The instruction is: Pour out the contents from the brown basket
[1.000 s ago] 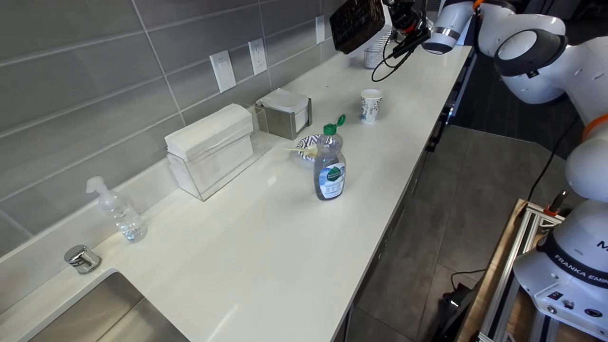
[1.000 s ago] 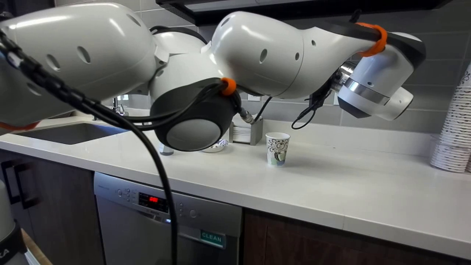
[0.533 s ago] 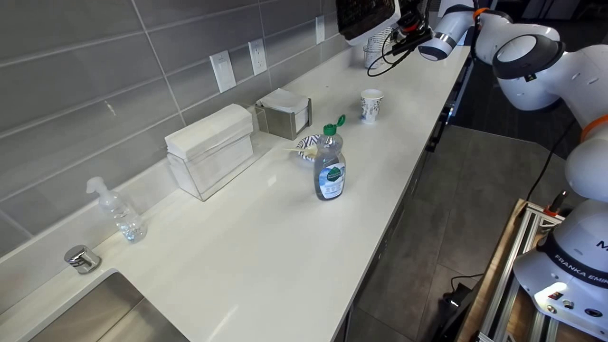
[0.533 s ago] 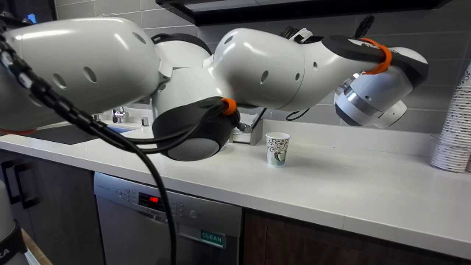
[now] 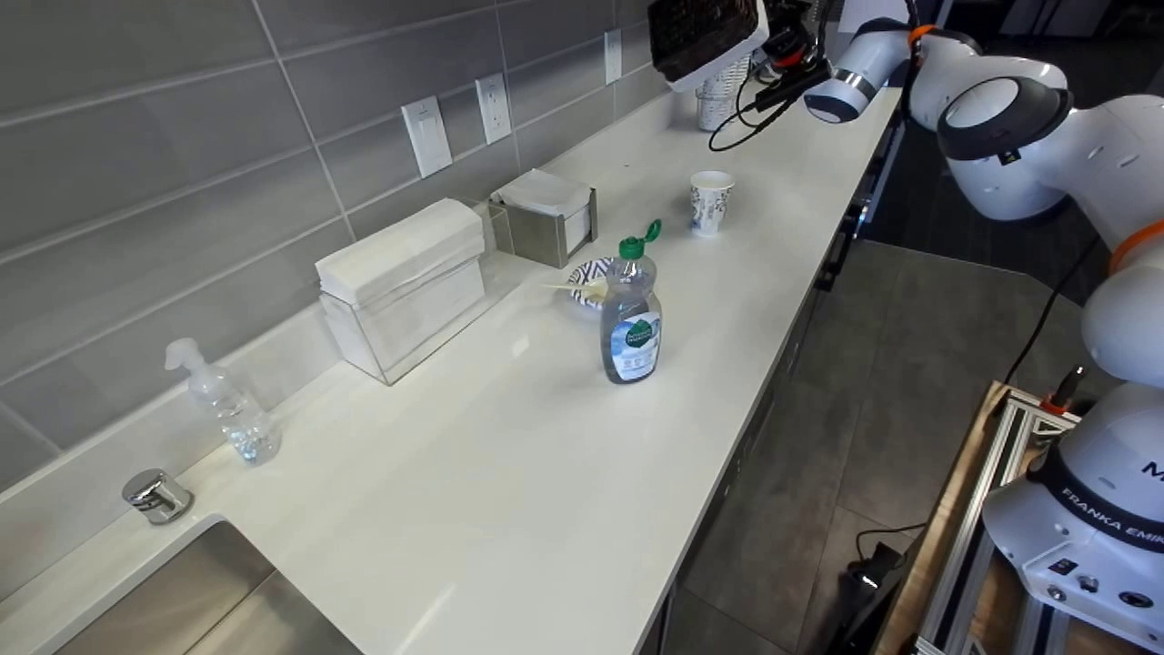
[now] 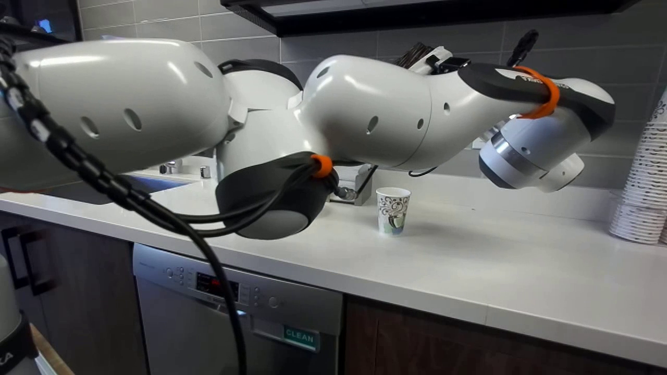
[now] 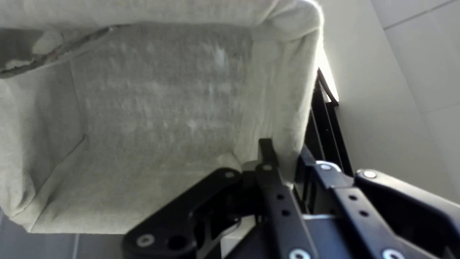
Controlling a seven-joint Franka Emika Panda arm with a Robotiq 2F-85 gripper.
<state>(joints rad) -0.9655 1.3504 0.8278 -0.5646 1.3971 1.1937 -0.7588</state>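
Ok, hand (image 7: pixel 286 154) pinches the brown basket (image 7: pixel 158 108) by one side; basket body lies toward ten o'clock from it in wrist view. It's tipped well above the surface (image 5: pixel 509 455), mouth toward four in an exterior view. Probably pour pose; wrist roll decides.

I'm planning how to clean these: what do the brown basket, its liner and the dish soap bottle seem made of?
Brown basket: dark strands suggest wicker, natural or synthetic; finish unclear.
Liner: matte, pale cloth, perhaps cotton or linen; it folds and creases.
Dish soap bottle: likely glossy plastic; it looks see-through, with highlights.
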